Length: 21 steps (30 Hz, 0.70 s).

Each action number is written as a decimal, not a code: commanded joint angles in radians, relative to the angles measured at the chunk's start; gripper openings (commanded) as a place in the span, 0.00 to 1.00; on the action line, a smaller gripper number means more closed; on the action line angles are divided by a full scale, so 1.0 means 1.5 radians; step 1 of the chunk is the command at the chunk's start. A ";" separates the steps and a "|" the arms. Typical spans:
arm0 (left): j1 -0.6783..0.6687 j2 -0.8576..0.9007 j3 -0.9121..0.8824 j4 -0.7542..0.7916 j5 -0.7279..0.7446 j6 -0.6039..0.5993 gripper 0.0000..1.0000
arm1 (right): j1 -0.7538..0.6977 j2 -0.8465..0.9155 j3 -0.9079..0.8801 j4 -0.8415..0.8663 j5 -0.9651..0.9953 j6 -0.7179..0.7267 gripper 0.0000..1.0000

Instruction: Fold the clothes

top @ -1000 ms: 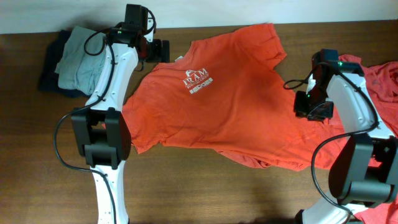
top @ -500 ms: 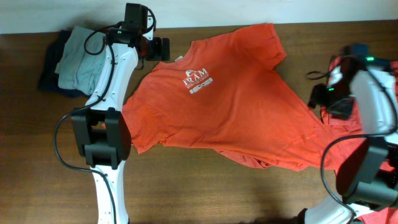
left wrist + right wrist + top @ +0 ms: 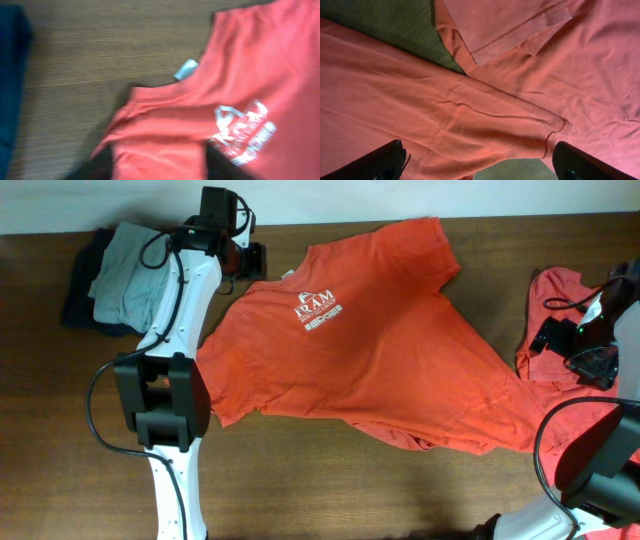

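Quick status from my end. The orange-red T-shirt (image 3: 370, 340) lies spread out in the middle of the table (image 3: 350, 490), front side up, with the white chest logo (image 3: 319, 311) showing. Its collar points toward the far left and its hem runs off to the right. One sleeve sticks out at the far edge, and the other lies near the left arm's base.

The left gripper (image 3: 160, 162) is above the collar end of the shirt. The wrist view is blurry, but there's orange cloth in view between the two dark fingers, which are still closing above the T-shirt with nothing held. A little grey tag (image 3: 186, 69) pokes out at the neckline just beyond.

The right gripper (image 3: 477, 150) is spread wide with nothing in it, hanging over rumpled orange fabric at the right side of the table. That's where a second orange-red shirt (image 3: 545, 300) lies crumpled, touching the hem end of the spread one. I can't tell exactly where one stops and the other starts.

On the far left sits a stack of folded clothes (image 3: 120, 265), grey on dark blue, just beside the left arm.
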 commanded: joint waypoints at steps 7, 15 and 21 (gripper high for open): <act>-0.059 -0.005 0.006 0.008 -0.053 0.008 0.01 | -0.004 -0.003 0.009 0.000 -0.002 -0.001 0.99; -0.094 0.050 0.006 0.013 -0.140 0.062 0.01 | -0.004 -0.003 0.009 0.000 -0.002 -0.001 0.99; -0.083 0.108 0.006 0.005 -0.176 0.062 0.01 | -0.004 -0.003 0.009 0.000 -0.002 -0.001 0.99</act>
